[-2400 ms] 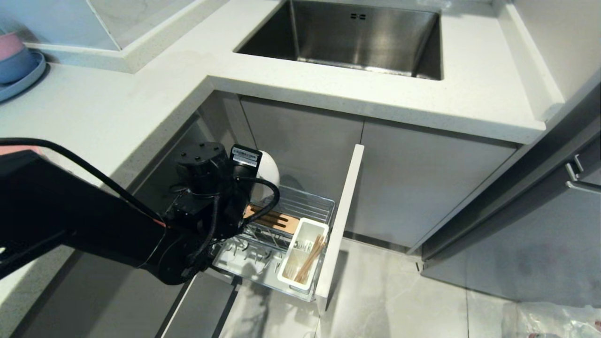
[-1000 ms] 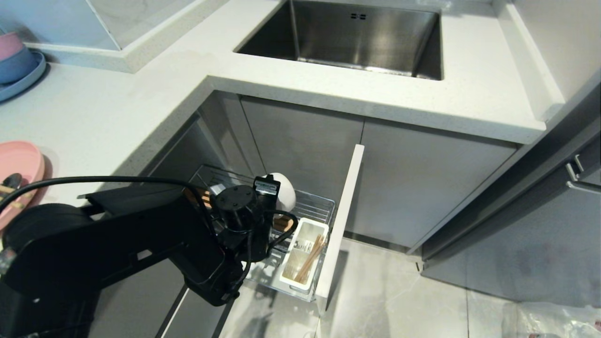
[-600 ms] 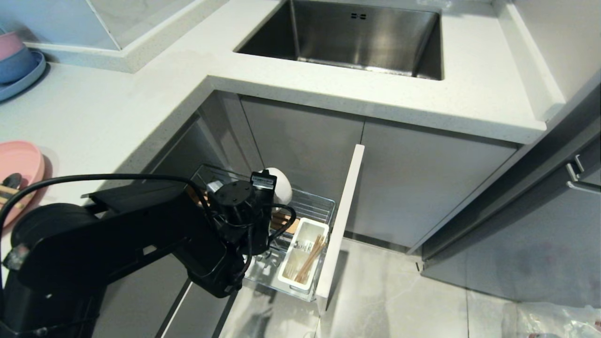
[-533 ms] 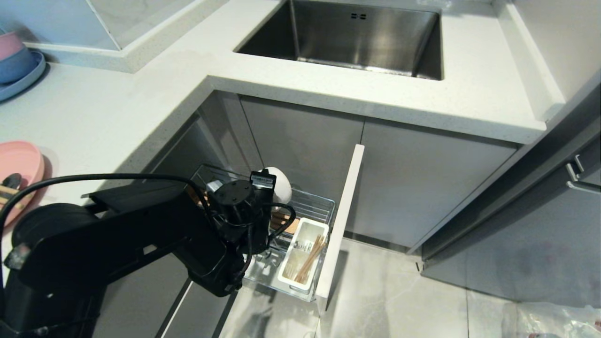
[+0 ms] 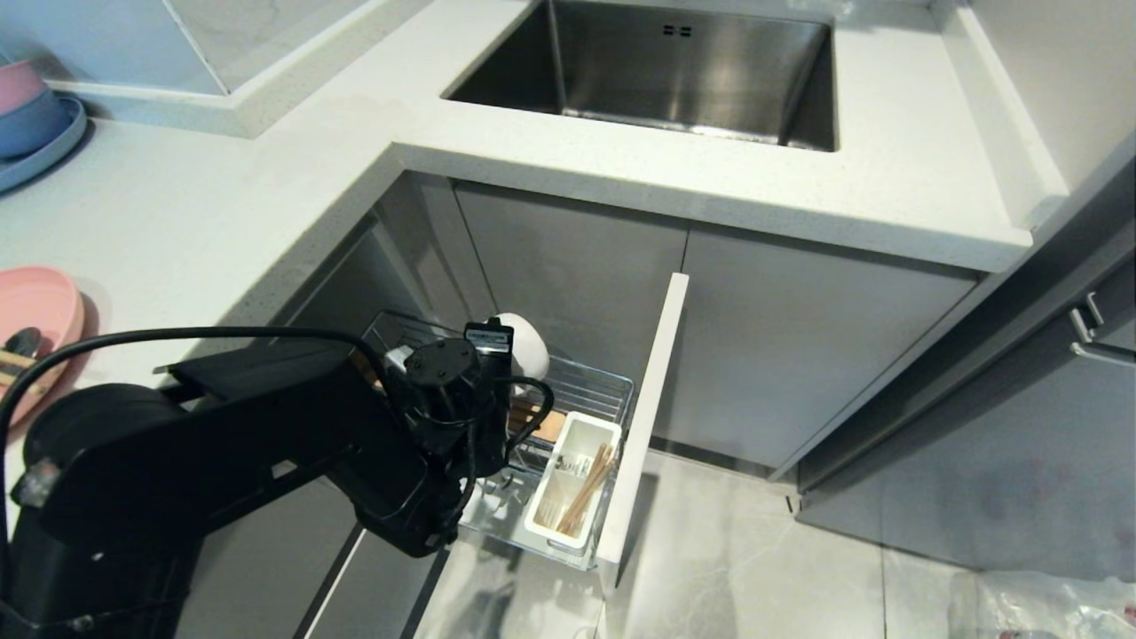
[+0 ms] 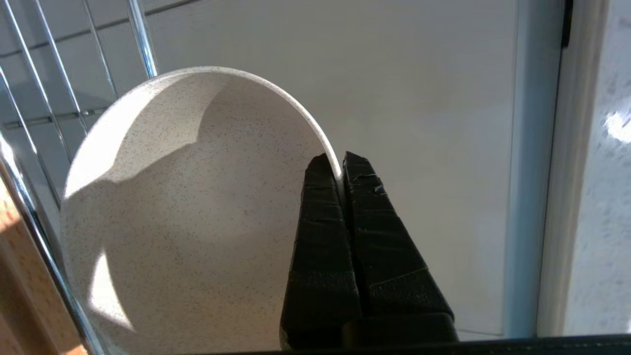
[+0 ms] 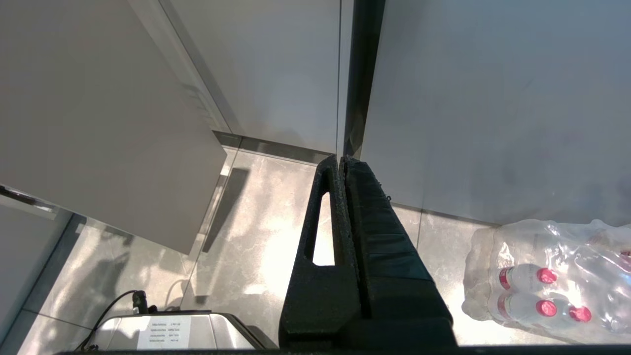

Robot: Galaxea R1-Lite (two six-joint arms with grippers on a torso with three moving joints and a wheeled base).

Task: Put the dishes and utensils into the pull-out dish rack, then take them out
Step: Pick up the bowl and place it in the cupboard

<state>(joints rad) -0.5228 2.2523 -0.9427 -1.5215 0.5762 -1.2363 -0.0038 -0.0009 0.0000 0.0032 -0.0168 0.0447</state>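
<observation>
My left gripper [image 6: 340,170] is pinched tight on the rim of the cream-white bowl [image 6: 187,207], one finger inside the rim and one outside, and holds it on edge above the back of the pull-out dish rack [image 5: 581,390], with chrome wires just behind it. In the head view my left arm reaches in from about eight o'clock, and the bowl [image 5: 524,346] shows just past the wrist toward one o'clock, over the slotted light-wood strip [image 5: 543,424]. Nearer to me, at the rack's front corner beside the pale grey front panel [image 5: 648,417], the white utensil cup [image 5: 568,484] holds the wooden chopsticks [image 5: 587,488], which lean in it. Out at nine o'clock on the tabletop [image 5: 222,213] lies the salmon-pink plate [image 5: 35,311] with the spoon [image 5: 19,342] on it, well apart from the rack. Farther off, at ten o'clock, the blue plate [image 5: 40,155] carries the small stacked bowls [image 5: 22,102], and at twelve o'clock sits the steel sink [image 5: 674,71]. My right gripper [image 7: 341,162] hangs over the floor with its fingers pressed together on nothing, near a pack of water bottles [image 7: 547,281].
</observation>
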